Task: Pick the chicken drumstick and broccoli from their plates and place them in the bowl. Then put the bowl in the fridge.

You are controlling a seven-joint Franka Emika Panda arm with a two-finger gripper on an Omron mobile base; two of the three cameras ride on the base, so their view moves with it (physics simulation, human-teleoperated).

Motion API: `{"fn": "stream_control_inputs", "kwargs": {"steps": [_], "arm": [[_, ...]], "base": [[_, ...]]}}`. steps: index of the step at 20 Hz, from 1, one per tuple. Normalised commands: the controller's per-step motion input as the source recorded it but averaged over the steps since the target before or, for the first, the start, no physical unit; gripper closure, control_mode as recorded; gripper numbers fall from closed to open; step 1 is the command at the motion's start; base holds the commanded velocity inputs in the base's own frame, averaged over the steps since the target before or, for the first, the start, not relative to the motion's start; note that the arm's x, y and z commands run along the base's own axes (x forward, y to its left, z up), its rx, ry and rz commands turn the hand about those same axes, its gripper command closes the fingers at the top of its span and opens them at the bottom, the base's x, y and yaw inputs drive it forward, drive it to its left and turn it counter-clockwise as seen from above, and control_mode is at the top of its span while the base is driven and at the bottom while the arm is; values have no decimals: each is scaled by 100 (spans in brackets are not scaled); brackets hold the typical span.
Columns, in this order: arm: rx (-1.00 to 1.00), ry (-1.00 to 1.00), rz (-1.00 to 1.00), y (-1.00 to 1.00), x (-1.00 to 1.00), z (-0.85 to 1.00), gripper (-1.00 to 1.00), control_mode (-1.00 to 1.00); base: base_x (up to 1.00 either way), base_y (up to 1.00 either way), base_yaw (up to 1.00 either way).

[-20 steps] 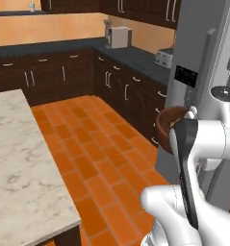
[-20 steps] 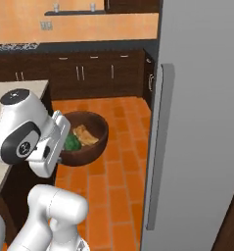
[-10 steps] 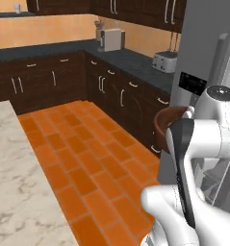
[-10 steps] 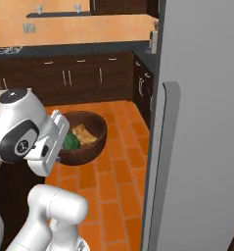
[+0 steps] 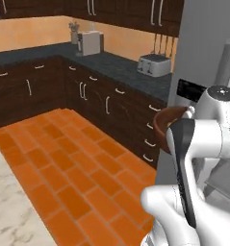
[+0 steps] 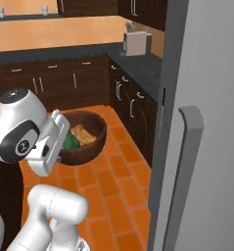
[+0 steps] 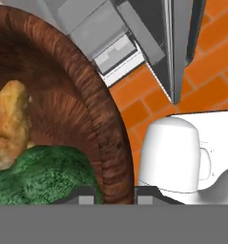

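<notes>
Deep round reddish-brown bowl [image 7: 91, 109]: ridged, wood-grained, matt. Tall grey fridge [image 6: 206, 88]: smooth brushed-steel look with soft sheen; orange brick-pattern floor [image 5: 83, 178] matt. Dark-green broccoli floret [image 7: 44, 174] bumpy, golden-brown chicken drumstick [image 7: 8, 124] lumpy.

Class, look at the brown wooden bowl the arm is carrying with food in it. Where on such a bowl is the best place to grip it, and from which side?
Grip the bowl by its rim, one finger inside the wall and one outside, coming down from above. The wall is thin and upright enough to pinch, while the body is far too wide. The gripper pinches the rim this way beside the broccoli and chicken drumstick.
</notes>
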Motion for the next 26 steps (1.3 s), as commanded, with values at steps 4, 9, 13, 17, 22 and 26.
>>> {"fn": "stream_control_inputs", "kwargs": {"steps": [4,9,13,17,22,26], "arm": [[0,0,0,0,0,0,100,100],[0,0,0,0,0,0,100,100],[0,0,0,0,0,0,100,100],[0,0,0,0,0,0,100,100],[0,0,0,0,0,0,100,100],[0,0,0,0,0,0,100,100]], "base": [[90,-7,-29],[19,39,-55],[19,60,-79],[70,73,-69],[100,40,-42],[77,-78,24]]}}
